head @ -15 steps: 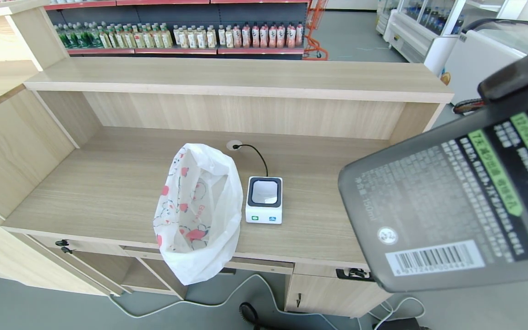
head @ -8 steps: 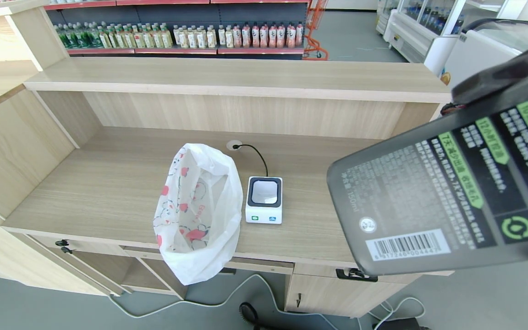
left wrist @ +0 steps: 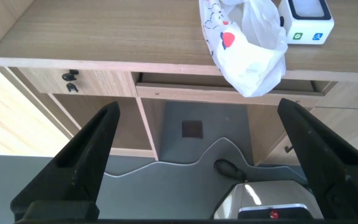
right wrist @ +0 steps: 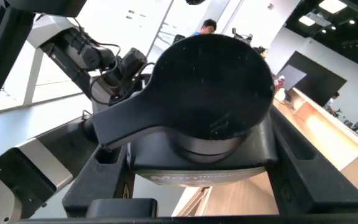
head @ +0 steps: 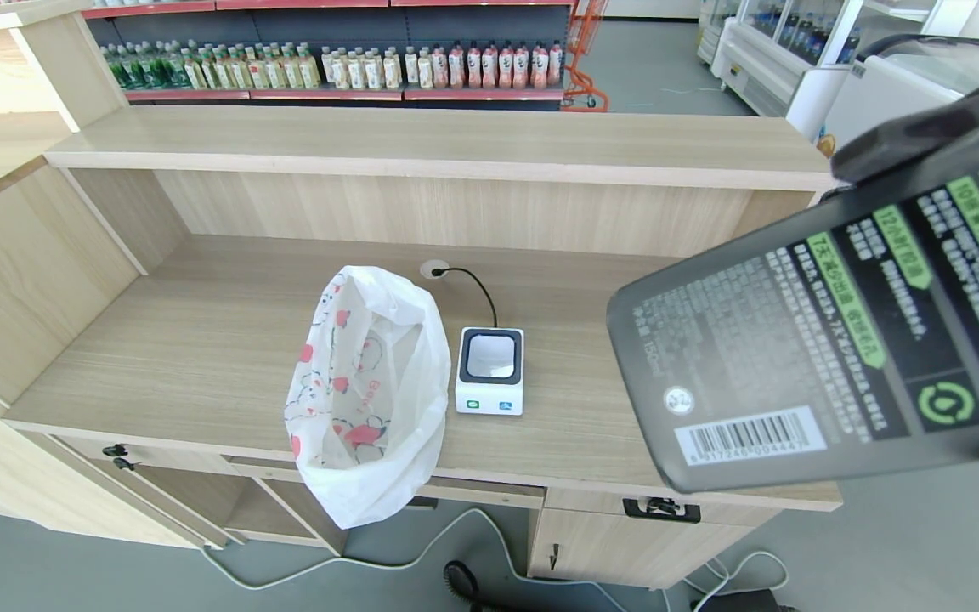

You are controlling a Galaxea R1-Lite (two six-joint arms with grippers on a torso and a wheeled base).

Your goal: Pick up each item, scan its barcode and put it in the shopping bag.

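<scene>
The dark bottle (head: 829, 340) hangs at the right of the head view, close to the camera. Its long axis slants from lower left to upper right, base toward frame centre, and its barcode (head: 749, 435) faces the camera. The right claw (right wrist: 204, 171) grips it. At centre, the scanner (head: 489, 370) sits on the surface (head: 200, 340), just right of the shopping bag (head: 370, 391). The left claw (left wrist: 197, 162) is spread wide.

Wooden counter (head: 200, 357): shopping bag (head: 366, 391), scanner (head: 489, 370)

A dark bottle (right wrist: 191, 165) is seen end-on, topped by a round black cap (right wrist: 213, 93), and is clamped between the two fingers (right wrist: 303, 174) of the right end effector (right wrist: 197, 180).
</scene>
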